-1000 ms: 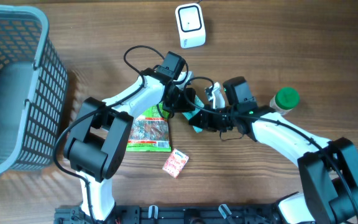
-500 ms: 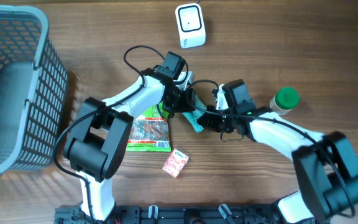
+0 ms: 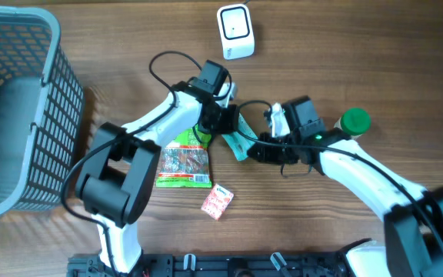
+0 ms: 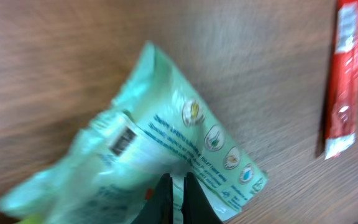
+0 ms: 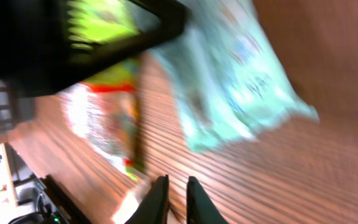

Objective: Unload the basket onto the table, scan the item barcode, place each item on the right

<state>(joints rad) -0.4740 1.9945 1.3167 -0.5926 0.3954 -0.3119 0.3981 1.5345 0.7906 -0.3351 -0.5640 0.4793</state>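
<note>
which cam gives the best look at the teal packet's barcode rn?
Left wrist: the teal packet fills the lower left and middle of the frame and its barcode faces the lens, slightly blurred. Overhead shows only a sliver of the packet between the arms, with no barcode visible. Right wrist shows it as a blur, and no code can be made out.

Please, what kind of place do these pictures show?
Probably a mock shop checkout set up on a wooden table: a grey shopping basket, a white barcode scanner, and packaged goods such as a teal packet and a snack bag.
</note>
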